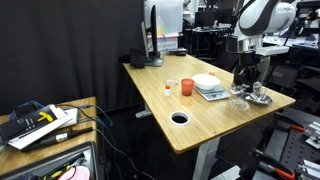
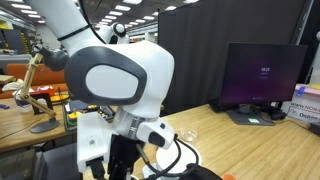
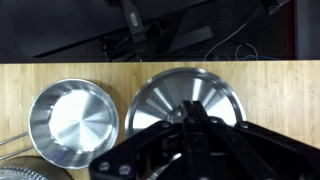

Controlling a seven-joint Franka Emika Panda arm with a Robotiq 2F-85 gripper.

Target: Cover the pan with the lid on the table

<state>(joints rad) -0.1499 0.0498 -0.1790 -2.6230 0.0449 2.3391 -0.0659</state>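
In the wrist view the lid, a flat shiny silver disc with radial glints, lies on the wooden table just right of the pan. The pan is small, round, silvery, empty and uncovered. My gripper is directly over the lid's centre, with its fingers drawn together there and hiding the knob. In an exterior view the gripper points down at the table's far right end, over the silvery pieces.
A white bowl and a red cup stand mid-table, with a small clear round piece near the gripper. The table has a round hole near its front edge. A monitor stands behind the arm.
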